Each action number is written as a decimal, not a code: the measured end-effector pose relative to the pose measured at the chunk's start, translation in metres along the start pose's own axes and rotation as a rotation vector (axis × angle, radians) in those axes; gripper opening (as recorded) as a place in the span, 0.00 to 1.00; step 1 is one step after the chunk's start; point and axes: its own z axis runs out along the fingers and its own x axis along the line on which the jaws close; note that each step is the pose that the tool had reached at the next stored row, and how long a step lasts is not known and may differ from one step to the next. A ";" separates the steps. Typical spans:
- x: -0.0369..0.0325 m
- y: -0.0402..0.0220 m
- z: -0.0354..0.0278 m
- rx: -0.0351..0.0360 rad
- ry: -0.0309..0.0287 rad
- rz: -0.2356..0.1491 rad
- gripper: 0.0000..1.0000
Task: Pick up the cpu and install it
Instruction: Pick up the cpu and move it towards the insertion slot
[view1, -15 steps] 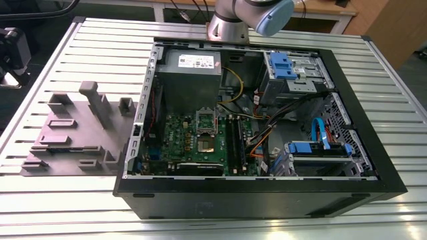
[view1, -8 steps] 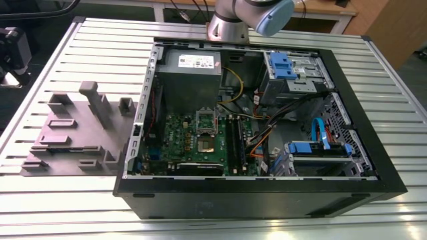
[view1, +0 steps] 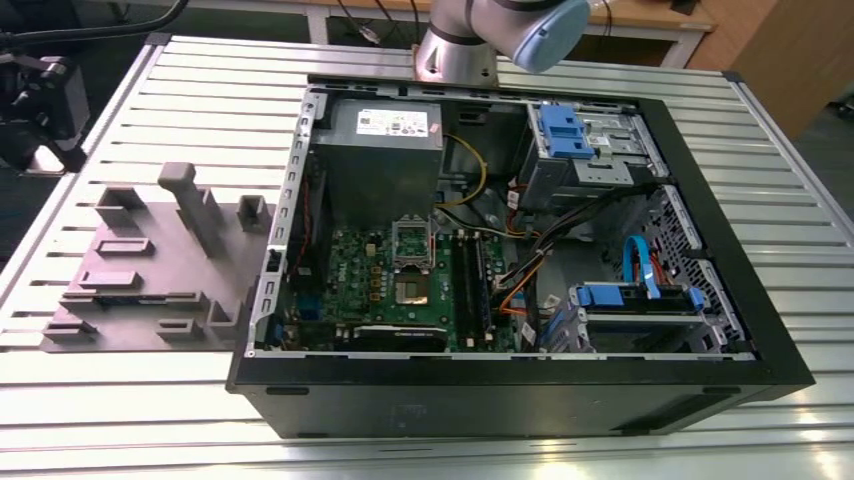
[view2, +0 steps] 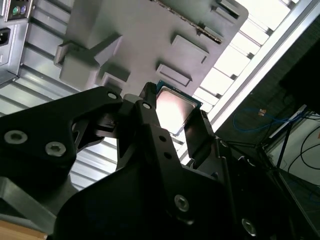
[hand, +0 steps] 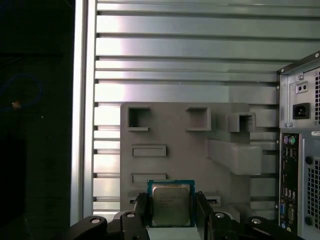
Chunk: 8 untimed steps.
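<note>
The cpu (hand: 171, 204), a small square chip with a pale metal top and a green edge, sits between two black fingers (hand: 141, 212) in both wrist views. My gripper (hand: 171, 215) is shut on the cpu (view2: 174, 107), one finger on each of two opposite edges, and holds it in the air well above the grey fixture tray (hand: 185, 135). In the exterior view the green board's dark metal-framed socket (view1: 411, 262) lies inside the open computer case (view1: 507, 390), and the arm (view1: 494, 35) rises out of the picture at the back.
The grey fixture tray (view1: 147, 270) with its upright posts stands on the slatted metal table (view1: 107, 420), at the exterior view's left of the case. Inside the case are a power-supply box (view1: 387, 135), blue drive bays (view1: 567, 130) and loose cables (view1: 534, 270). The case's rear panel (hand: 300, 150) is beside the tray.
</note>
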 end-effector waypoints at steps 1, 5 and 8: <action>-0.0028 0.0000 0.0001 -0.0001 0.0000 0.000 0.47; -0.0148 0.0001 0.0004 0.0000 0.0000 0.000 0.47; -0.0244 0.0002 0.0006 0.0000 0.0000 0.000 0.47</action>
